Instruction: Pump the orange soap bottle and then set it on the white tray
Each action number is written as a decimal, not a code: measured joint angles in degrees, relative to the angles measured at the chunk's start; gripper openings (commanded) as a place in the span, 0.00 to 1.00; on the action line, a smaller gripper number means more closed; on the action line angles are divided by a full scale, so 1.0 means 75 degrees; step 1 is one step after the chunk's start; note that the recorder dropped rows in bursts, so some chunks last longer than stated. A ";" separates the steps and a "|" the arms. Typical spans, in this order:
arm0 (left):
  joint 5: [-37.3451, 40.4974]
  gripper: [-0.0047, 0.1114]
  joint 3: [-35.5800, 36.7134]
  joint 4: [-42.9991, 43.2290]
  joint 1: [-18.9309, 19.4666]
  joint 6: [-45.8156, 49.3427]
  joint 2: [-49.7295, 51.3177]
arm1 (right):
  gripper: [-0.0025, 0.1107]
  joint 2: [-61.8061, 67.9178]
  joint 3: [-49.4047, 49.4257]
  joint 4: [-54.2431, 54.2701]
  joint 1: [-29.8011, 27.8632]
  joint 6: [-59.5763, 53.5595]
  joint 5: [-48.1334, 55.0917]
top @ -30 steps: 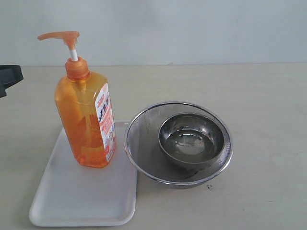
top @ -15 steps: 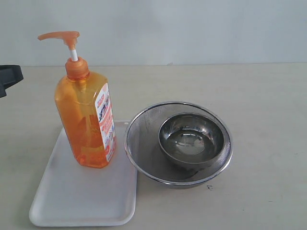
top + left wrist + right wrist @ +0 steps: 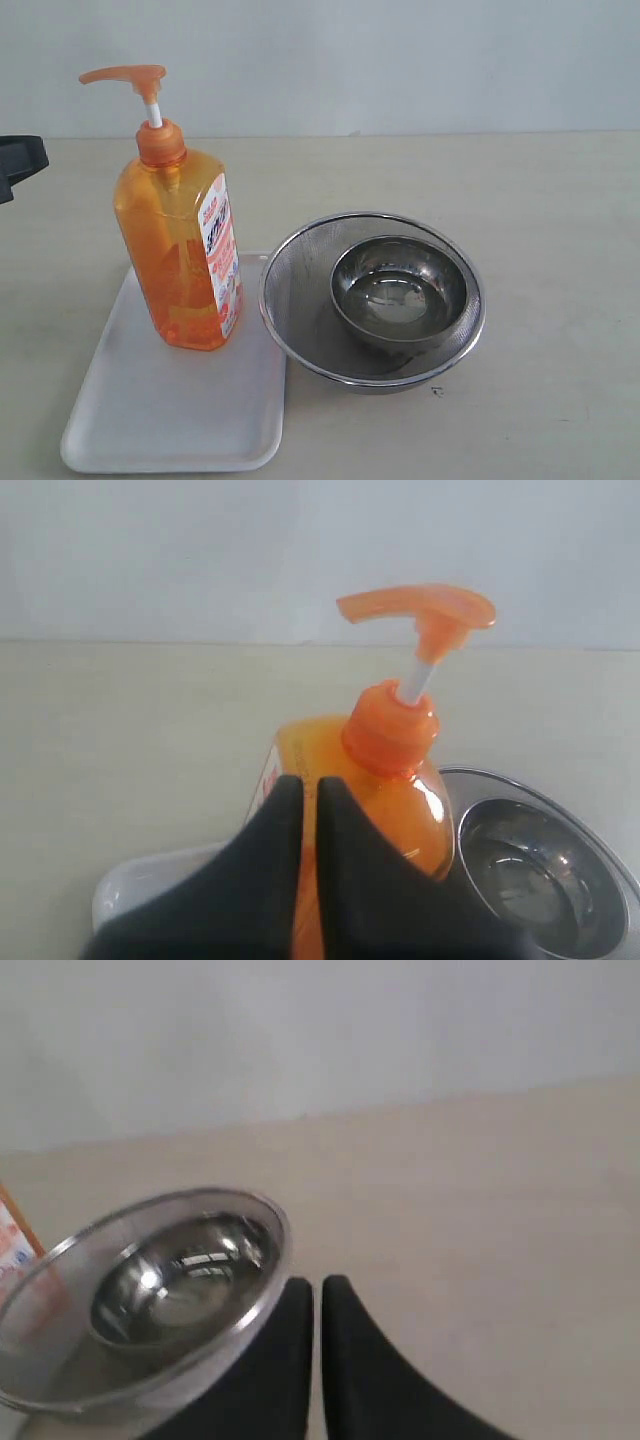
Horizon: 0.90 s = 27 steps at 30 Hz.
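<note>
Here the orange soap bottle [image 3: 175, 260] stands upright on the white tray [image 3: 150, 420], toward the tray's 12 o'clock end in the exterior view. Its pump head [image 3: 125, 75] is raised on the white stem, with the nozzle pointing to 9 o'clock. At the bottle's 3 o'clock sits a round mesh strainer [image 3: 290, 290] holding a steel bowl [image 3: 400, 295]. The strainer rim meets the tray's 3 o'clock edge.

The left gripper [image 3: 308, 790] has its two dark fingers pressed together, with only a thin slit between them, and it grips nothing. In its wrist view it is aimed at the bottle's shoulder. The exterior view shows only a dark part at the 9 o'clock border, well apart from the bottle. The right gripper [image 3: 315, 1295] is likewise narrow and empty, hanging over bare table [image 3: 550, 250] beside the strainer.

Judged from how things lie, the placing looks done. Whether the pump was pressed cannot be read from these pictures.

Hazards to note:
- **Tipping.** The bottle is tall on a small base. If you advance the left gripper from 9 o'clock with its fingers together, a push high on the neck could tip the bottle toward the strainer at 3 o'clock.
- **Off-axis press.** Pressing the head away from the stem's line would tilt the bottle rather than stroke the pump.
- **Spill.** Any soap would fall at 9 o'clock, near the tray's rim and possibly past it.
- **Shifted tray.** A nudge to the strainer would also move the tray.
</note>
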 measured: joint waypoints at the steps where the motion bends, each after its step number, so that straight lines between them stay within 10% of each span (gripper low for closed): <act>1: 0.0000 0.08 0.0000 0.0000 0.0000 0.0000 0.0000 | 0.02 0.0000 0.0000 -0.0757 0.0000 0.0765 0.0257; 7: 0.0000 0.08 0.0000 0.0000 0.0000 0.0000 0.0000 | 0.02 0.0000 0.0235 -0.2863 0.0000 0.2965 0.0790; 27: 0.0000 0.08 0.0000 0.0000 0.0000 0.0000 0.0000 | 0.02 0.0000 0.0336 -0.3575 0.0000 0.2741 0.0309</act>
